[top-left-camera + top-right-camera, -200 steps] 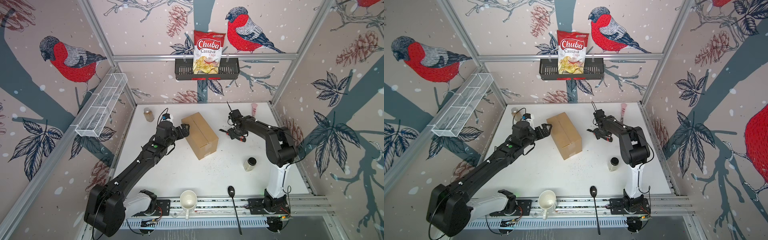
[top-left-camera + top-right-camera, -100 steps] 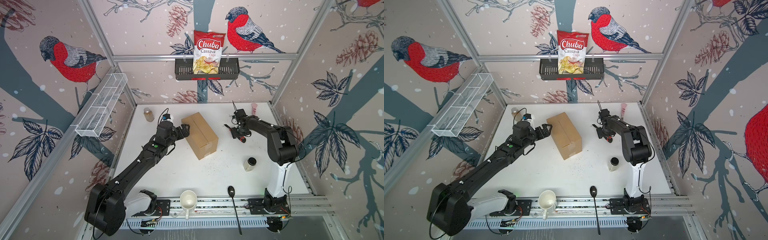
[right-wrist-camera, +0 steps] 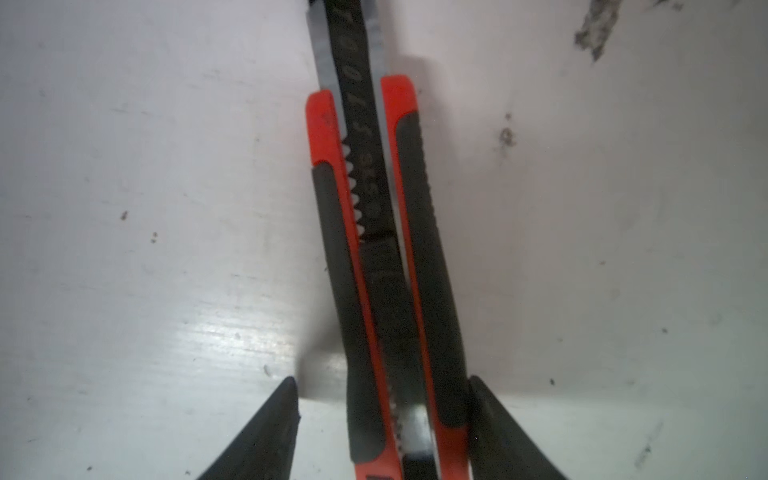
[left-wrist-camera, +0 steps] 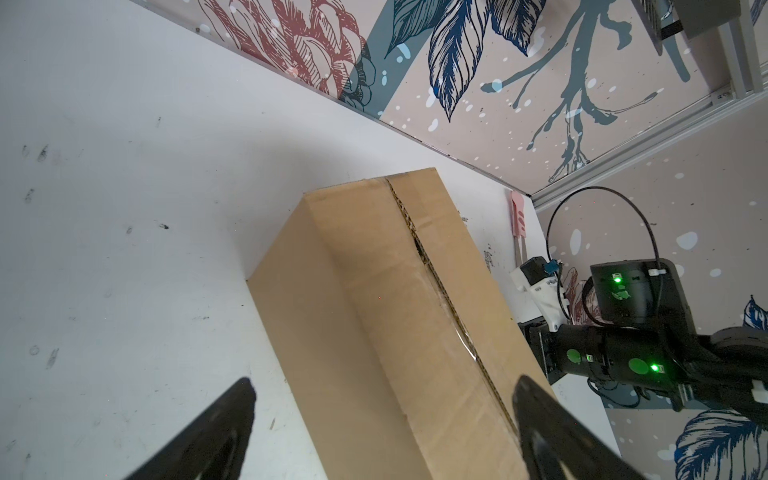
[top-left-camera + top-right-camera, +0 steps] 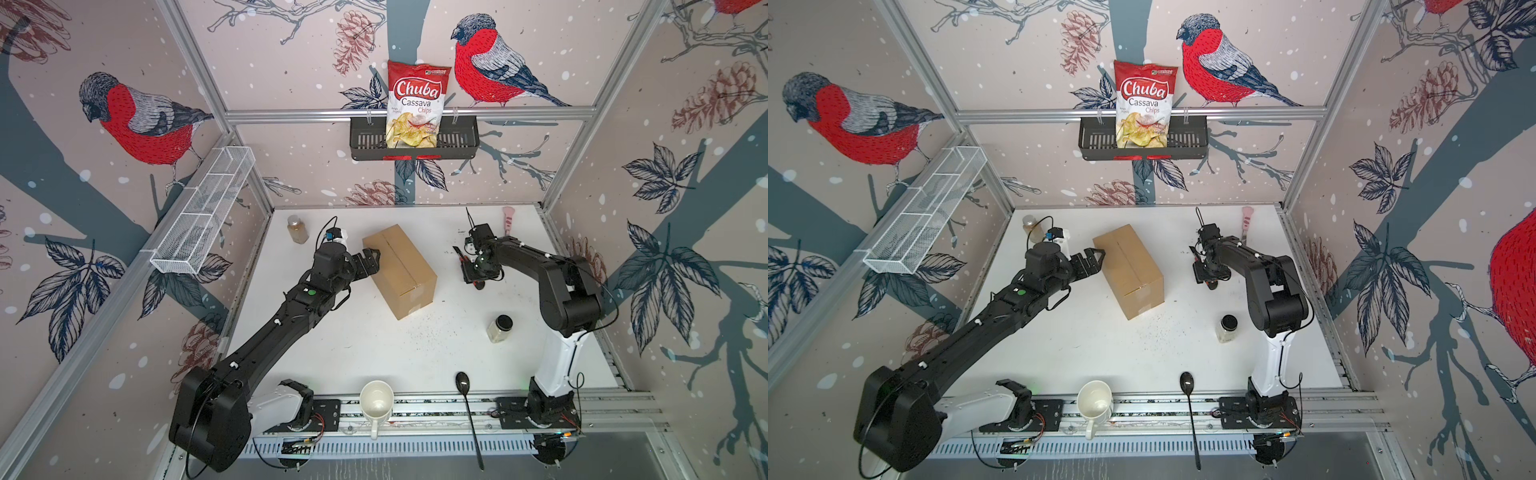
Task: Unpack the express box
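Grasping the utility knife (image 3: pixel 386 249) is judged the step in hand. In the middle of the bench (image 5: pixel 353 353) the express box (image 5: pixel 399 270) lies closed, the left gripper (image 5: pixel 369 261) spread wide beside its left side. Toward the far right corner the utility knife is straddled, not yet pinched, by the right gripper (image 3: pixel 382 381); closing and lifting are called for.

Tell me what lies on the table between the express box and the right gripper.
Nothing: in both top views the table between the express box and the right gripper is bare. The utility knife lies between that gripper's jaws.
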Controlling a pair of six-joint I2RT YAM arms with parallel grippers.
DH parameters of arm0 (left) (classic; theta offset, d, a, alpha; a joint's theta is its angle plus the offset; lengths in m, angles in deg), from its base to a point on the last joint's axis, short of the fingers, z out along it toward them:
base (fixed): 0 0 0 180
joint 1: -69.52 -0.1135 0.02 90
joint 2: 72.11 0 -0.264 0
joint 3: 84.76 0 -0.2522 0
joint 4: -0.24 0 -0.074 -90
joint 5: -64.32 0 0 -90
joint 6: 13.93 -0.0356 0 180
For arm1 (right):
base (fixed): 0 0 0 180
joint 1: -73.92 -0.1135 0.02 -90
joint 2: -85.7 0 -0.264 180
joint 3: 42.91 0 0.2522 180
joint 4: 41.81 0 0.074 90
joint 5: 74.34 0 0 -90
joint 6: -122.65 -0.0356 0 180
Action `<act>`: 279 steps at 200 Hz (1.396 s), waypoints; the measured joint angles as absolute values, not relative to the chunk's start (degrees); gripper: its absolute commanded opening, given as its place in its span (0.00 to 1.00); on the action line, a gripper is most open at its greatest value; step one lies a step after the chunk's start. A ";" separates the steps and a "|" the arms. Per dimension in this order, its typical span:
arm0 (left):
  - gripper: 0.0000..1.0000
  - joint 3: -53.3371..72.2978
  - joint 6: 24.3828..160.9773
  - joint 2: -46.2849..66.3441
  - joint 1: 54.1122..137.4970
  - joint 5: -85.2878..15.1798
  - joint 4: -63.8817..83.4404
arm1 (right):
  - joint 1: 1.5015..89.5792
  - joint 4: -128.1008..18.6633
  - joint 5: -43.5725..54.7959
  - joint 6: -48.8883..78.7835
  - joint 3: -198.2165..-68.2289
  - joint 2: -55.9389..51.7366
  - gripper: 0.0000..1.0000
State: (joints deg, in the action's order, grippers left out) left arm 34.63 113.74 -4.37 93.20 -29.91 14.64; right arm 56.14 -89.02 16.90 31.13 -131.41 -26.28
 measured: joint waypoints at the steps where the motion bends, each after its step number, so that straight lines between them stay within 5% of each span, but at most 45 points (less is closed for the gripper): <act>1: 0.96 34.63 113.74 -4.37 93.20 -29.96 14.64 | 56.14 -89.02 16.90 31.15 -131.39 -26.28 0.54; 55: 0.96 33.32 113.74 -4.61 93.20 -30.02 16.68 | 56.16 -88.56 15.87 30.87 -131.37 -26.46 0.24; 85: 0.96 29.87 113.59 -4.06 93.20 -30.63 19.34 | 56.16 -88.72 15.85 30.71 -131.61 -25.72 0.18; 279: 0.83 6.06 110.84 19.70 107.67 -42.20 17.51 | 49.39 -98.18 14.49 26.69 -139.19 -4.65 0.13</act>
